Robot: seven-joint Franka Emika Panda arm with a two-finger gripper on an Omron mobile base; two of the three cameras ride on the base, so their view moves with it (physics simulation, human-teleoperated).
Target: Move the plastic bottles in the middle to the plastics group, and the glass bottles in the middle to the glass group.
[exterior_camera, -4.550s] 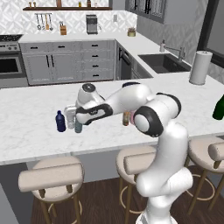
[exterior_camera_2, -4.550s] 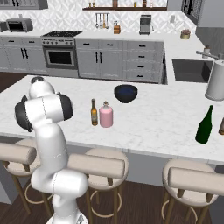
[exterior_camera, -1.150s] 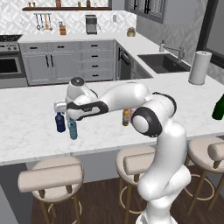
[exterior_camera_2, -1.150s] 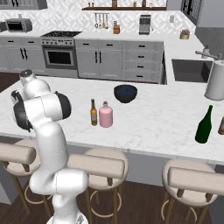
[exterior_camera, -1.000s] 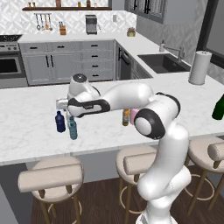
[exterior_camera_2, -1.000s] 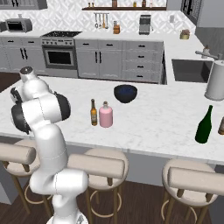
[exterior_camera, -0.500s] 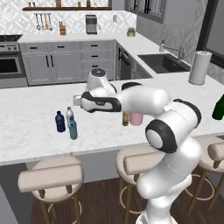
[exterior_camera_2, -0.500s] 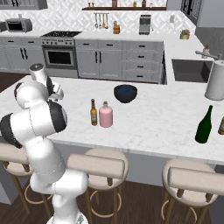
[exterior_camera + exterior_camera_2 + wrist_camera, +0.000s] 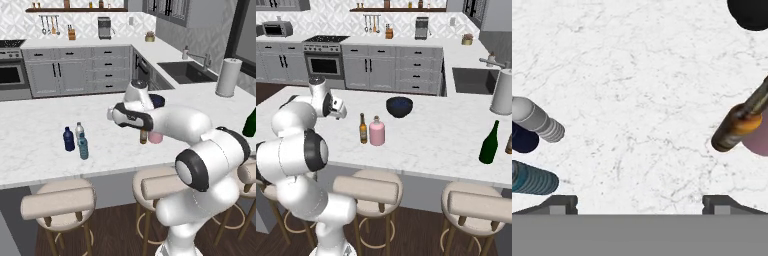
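Note:
The teal-blue bottle (image 9: 83, 147) stands beside the navy bottle (image 9: 68, 139) and the clear white-capped bottle (image 9: 78, 131); all three show at the left of the hand view, teal bottle (image 9: 534, 179), navy bottle (image 9: 523, 139), clear bottle (image 9: 537, 120). The brown bottle (image 9: 363, 129) and pink bottle (image 9: 377, 131) stand together mid-counter, and at the hand view's right as brown bottle (image 9: 739, 125) and pink bottle (image 9: 757, 137). My gripper (image 9: 125, 119) hovers open above bare counter between the two clusters, holding nothing. The dark green bottle (image 9: 489, 143) stands far right.
A dark bowl (image 9: 399, 107) sits behind the brown and pink bottles. A paper towel roll (image 9: 503, 92) stands at the far right near the sink (image 9: 471, 80). Stools (image 9: 366, 190) line the counter's front edge. Bare marble lies under the gripper.
The gripper carried the teal bottle to the navy and clear bottles, let go, and has swung right and up to above the counter's middle. The teal bottle stays standing there.

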